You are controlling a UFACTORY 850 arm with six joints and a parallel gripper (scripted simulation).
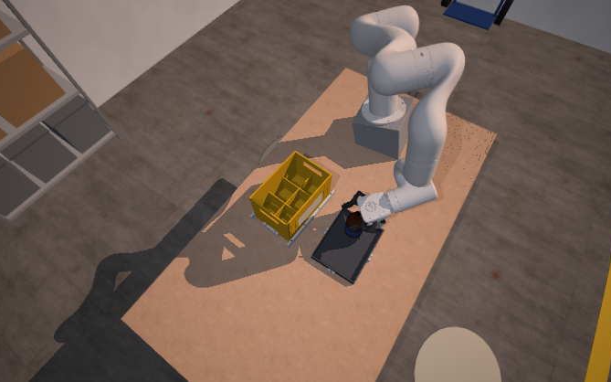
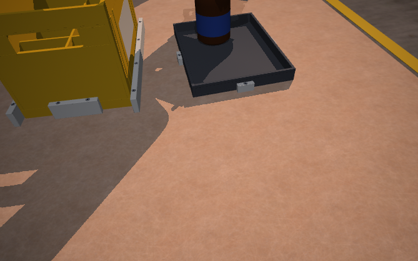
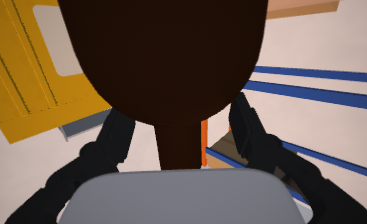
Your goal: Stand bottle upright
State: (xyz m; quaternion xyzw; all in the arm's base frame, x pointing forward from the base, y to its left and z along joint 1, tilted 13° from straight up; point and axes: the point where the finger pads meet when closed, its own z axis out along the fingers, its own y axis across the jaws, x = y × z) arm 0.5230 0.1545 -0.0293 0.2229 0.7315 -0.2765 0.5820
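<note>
The brown bottle with a blue label stands upright on its base on the dark tray, near the tray's back left part in the exterior view. Its top is cut off there. My gripper is open, its black fingers on either side of the bottle's neck with visible gaps in the wrist view. The tray lies level on the table. The yellow crate stands level beside the tray.
Grey blocks border the crate, and small light blocks sit against the tray's sides. The crate's tall wall is close to the tray and gripper. The robot's grey base block stands at the back of the table.
</note>
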